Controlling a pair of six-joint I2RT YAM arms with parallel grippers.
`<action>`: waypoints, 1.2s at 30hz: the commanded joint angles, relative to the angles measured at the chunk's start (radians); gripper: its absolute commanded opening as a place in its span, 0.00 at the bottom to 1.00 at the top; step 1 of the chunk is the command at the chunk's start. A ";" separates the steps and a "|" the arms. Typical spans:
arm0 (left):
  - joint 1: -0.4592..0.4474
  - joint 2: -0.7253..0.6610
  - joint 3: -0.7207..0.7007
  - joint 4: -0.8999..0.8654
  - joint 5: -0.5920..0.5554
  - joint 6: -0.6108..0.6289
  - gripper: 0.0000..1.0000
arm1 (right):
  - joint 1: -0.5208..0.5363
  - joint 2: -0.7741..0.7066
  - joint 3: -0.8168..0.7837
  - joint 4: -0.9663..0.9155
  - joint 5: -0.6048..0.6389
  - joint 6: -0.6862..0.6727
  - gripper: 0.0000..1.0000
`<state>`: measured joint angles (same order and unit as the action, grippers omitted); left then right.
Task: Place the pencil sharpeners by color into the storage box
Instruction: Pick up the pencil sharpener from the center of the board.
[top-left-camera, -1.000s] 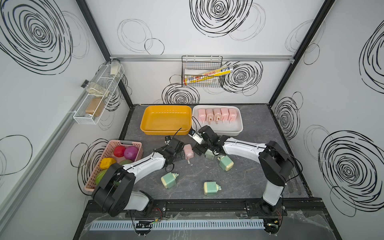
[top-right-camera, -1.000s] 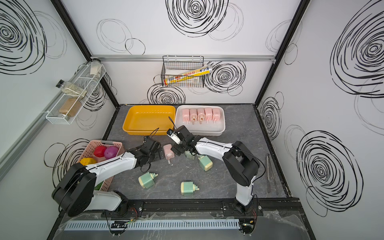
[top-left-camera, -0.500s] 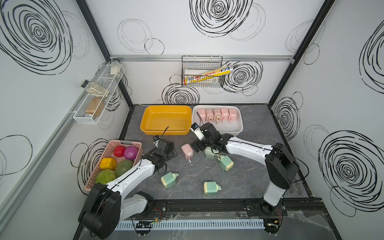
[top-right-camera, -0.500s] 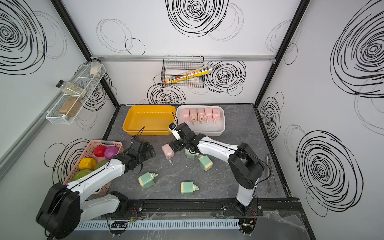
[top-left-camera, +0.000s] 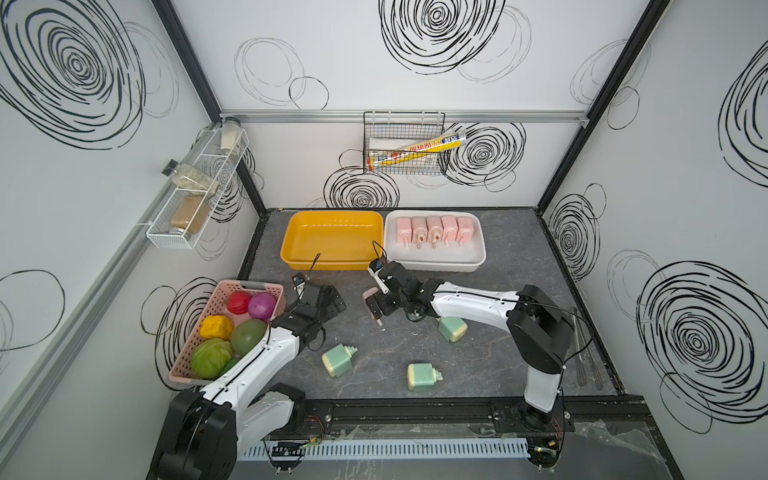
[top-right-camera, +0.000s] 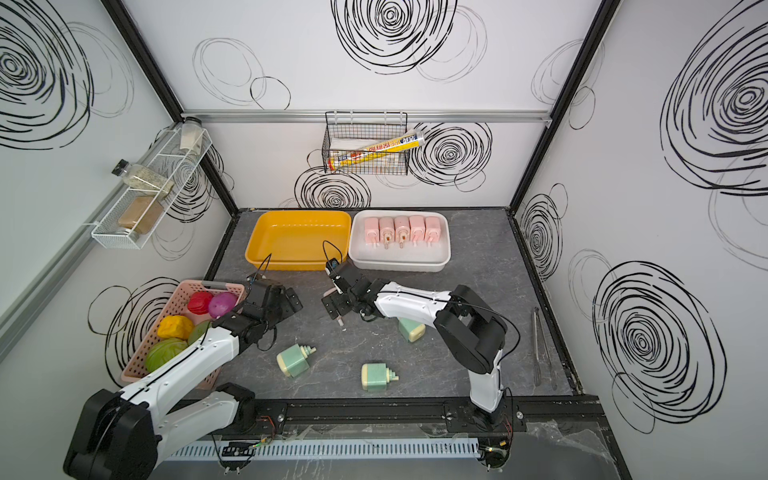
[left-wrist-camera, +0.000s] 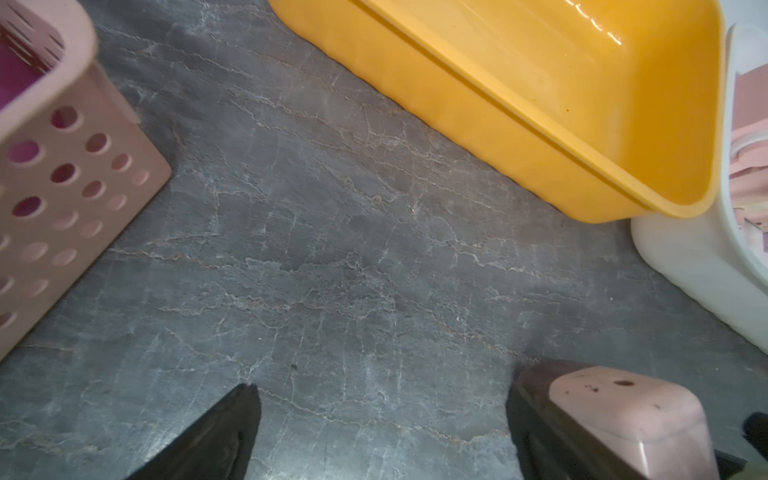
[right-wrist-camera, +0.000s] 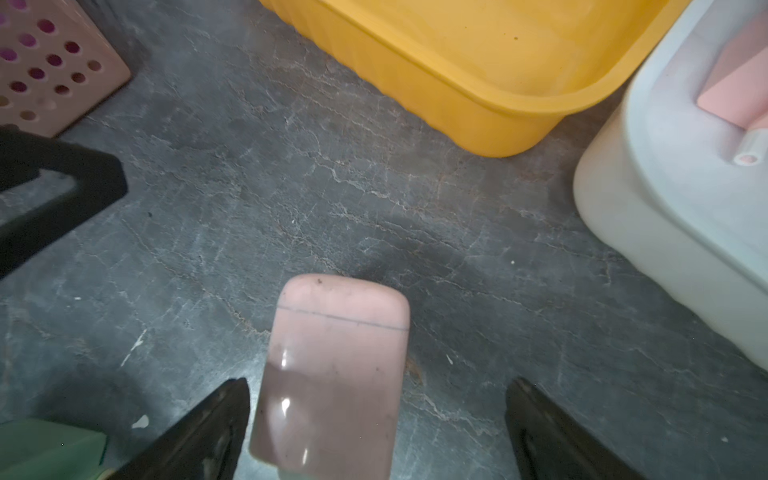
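Since the earlier frame, the left arm (top-left-camera: 266, 353) has drawn back toward the pink basket (top-left-camera: 249, 285). The right arm (top-left-camera: 469, 301) has come forward over the loose pink sharpener (right-wrist-camera: 332, 374).

Right fingers (right-wrist-camera: 208, 432): spread wide. The loose pink sharpener lies flat on the desk (top-left-camera: 519, 249) between them, close beside one finger and clear of the other. It is not pinched. In both top views it is mostly hidden under the right wrist, with a bit of both ends showing.

Left fingers (left-wrist-camera: 216, 436): spread wide, with bare desk between them. In the left wrist view, the loose pink sharpener appears just outside one finger.

Five pink sharpeners (top-left-camera: 434, 230) lie side by side in the white tray (top-left-camera: 436, 266) at the back of the desk. The yellow tray (top-left-camera: 324, 262) stands just beside it, on its left.

Four green sharpeners lie on the desk. One (top-left-camera: 453, 328) is hidden under the right arm, and another is partly under it. The other two (top-left-camera: 338, 360) (top-left-camera: 422, 376) lie nearer the front edge, apart from each other.

The pink basket holds toy fruits (top-left-camera: 239, 303).
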<state>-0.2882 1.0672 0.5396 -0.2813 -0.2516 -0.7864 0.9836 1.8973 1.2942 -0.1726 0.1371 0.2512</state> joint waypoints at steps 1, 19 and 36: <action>0.008 0.005 -0.010 0.042 0.018 -0.007 0.99 | 0.020 0.027 0.050 -0.074 0.099 0.016 1.00; 0.008 0.007 -0.013 0.036 0.009 0.001 0.99 | 0.053 0.096 0.119 -0.064 0.119 0.058 0.71; 0.006 0.006 -0.011 0.056 0.056 0.035 0.99 | 0.023 0.033 0.097 -0.043 -0.087 -0.148 0.00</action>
<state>-0.2874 1.0733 0.5346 -0.2592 -0.2211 -0.7780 1.0164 1.9831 1.3895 -0.2100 0.1402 0.1875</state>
